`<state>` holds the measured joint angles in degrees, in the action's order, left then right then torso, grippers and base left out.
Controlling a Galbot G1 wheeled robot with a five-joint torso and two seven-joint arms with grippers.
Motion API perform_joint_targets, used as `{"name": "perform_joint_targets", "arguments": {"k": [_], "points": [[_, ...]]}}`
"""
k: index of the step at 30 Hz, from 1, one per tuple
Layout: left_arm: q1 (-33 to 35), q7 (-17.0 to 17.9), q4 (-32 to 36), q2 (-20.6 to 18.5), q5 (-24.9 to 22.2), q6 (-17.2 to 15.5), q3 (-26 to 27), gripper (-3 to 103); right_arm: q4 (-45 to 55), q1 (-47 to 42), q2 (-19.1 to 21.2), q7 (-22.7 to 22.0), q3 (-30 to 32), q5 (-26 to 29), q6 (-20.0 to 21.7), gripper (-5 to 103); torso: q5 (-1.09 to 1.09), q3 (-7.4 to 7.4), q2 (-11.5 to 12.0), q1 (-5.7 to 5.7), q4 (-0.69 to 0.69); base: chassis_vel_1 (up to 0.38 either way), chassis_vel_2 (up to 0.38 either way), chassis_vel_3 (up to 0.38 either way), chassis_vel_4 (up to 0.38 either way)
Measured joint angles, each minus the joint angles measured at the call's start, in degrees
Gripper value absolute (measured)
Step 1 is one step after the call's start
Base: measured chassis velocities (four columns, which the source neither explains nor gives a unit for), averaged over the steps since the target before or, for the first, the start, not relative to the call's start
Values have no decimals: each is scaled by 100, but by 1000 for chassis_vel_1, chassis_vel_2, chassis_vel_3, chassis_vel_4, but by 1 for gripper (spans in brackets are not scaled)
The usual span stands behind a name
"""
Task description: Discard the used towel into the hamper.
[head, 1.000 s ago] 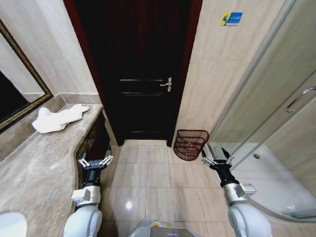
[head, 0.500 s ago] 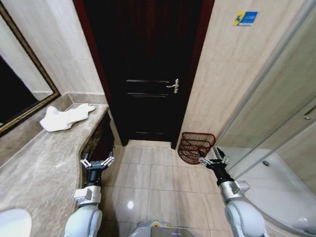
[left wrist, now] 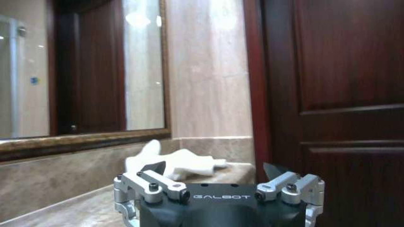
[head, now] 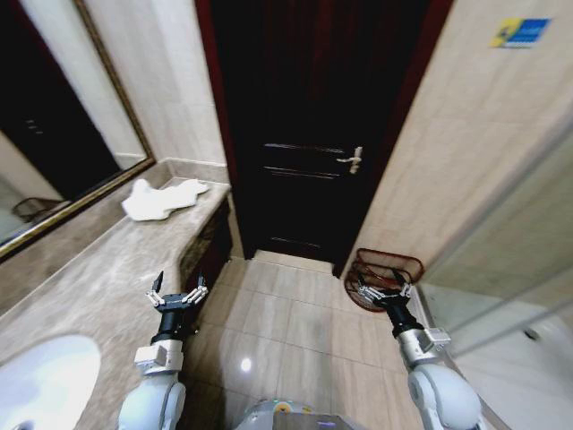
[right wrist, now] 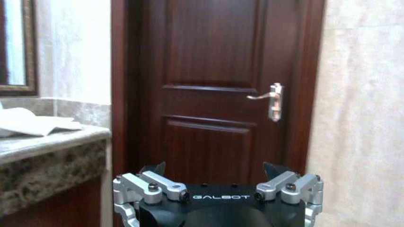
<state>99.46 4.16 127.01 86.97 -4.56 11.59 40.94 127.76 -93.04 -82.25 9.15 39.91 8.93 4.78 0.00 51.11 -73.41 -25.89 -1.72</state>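
Counting one towel (head: 159, 197), crumpled white on the marble counter (head: 89, 287) upper left, and one hamper (head: 387, 278) on the floor lower right. Left gripper (head: 177, 296) and right gripper (head: 383, 291) both reach forward low, fingers spread, empty.

"GALBOT" stands on the left gripper (left wrist: 213, 172) and the right gripper (right wrist: 213, 171).

A dark wooden door (head: 309, 134) stands beside a marble counter (head: 98, 287).
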Motion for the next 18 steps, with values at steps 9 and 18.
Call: {"name": "perform_joint_targets", "arguments": {"k": [9, 18], "points": [[-38, 53, -140, -89, -84, 150, 16, 100, -34, -1, -87, 35, -16, -102, -39, 100, 0, 0, 0, -1, -3, -90, 133, 128, -89], [-128, 124, -255, -128, -159, 127, 0, 100, -92, 37, -147, 33, -62, -211, -40, 100, -1, 1, 1, -3, -2, -166, 154, 165, -136]]}}
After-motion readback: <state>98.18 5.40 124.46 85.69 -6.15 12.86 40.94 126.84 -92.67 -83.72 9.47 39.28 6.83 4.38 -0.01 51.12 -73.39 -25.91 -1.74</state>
